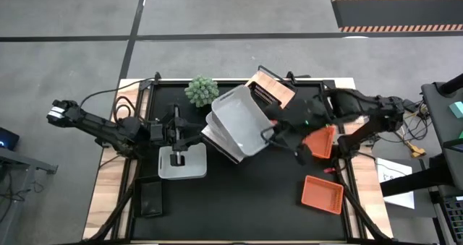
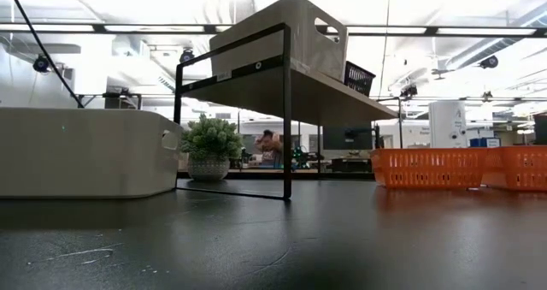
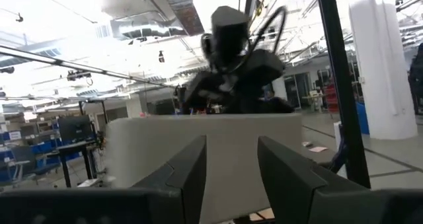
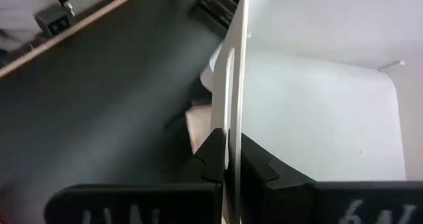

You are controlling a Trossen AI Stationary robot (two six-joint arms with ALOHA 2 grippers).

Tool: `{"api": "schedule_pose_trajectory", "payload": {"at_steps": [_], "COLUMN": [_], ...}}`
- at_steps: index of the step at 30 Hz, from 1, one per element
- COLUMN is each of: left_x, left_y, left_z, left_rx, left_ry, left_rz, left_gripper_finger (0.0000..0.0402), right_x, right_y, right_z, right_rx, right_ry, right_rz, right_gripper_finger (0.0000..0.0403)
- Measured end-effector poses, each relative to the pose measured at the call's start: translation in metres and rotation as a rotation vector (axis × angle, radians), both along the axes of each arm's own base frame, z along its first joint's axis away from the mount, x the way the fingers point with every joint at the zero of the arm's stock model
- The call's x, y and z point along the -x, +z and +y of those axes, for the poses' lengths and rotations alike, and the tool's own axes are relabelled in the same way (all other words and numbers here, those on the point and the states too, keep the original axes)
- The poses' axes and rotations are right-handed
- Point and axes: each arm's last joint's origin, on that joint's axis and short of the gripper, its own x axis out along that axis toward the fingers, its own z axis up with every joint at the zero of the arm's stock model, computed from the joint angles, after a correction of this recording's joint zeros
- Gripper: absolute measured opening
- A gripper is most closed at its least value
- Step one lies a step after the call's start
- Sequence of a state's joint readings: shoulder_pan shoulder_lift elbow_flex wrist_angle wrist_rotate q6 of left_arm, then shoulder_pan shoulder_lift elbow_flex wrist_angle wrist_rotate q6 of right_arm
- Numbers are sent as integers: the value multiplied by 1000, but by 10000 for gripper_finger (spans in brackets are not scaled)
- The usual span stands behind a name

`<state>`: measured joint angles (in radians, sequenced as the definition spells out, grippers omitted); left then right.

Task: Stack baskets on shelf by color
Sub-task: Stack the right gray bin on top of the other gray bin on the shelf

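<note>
White basket [image 1: 239, 122] held tilted above another on the shelf [image 1: 271, 82], beside a black basket [image 1: 266, 93] at the far end. Right gripper [image 4: 226, 159] clenched on its thin end wall. Judged light, stiff, slick plastic; the rim pinch near the handle slot suits it, though it may swing. Third white basket [image 1: 182, 162] on the table [image 1: 246, 201] under the left gripper [image 3: 231, 161], fingers parted, holding nothing. Three orange baskets [image 1: 322, 193] lie right. Plant [image 1: 201, 90] crowds the shelf's left end; open room toward the near side.

A white basket [image 1: 239, 122] is held tilted above the shelf [image 1: 275, 88]; three orange baskets [image 1: 322, 193] lie right of it.
</note>
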<state>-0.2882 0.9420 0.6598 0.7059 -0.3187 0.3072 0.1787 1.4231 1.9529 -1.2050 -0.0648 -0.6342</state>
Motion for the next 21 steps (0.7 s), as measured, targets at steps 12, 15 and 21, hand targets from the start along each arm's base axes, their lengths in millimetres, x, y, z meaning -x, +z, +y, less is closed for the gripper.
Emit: {"api": "schedule_pose_trajectory", "payload": {"at_steps": [12, 15, 21], "left_x": [2, 2, 2], "left_y": [1, 1, 1], "left_z": [1, 1, 1], "left_rx": [-20, -20, -20], "left_ry": [9, 10, 10], "left_rz": [-7, -7, -5], "left_gripper_finger": [121, 121, 121], "right_x": [-19, -27, -39], "right_y": [-22, -29, -41], "right_z": [-49, -55, -64], "right_rx": [-27, -42, -52], "right_ry": [59, 79, 80], "right_rz": [74, 93, 136], "right_gripper_finger": [8, 8, 8]}}
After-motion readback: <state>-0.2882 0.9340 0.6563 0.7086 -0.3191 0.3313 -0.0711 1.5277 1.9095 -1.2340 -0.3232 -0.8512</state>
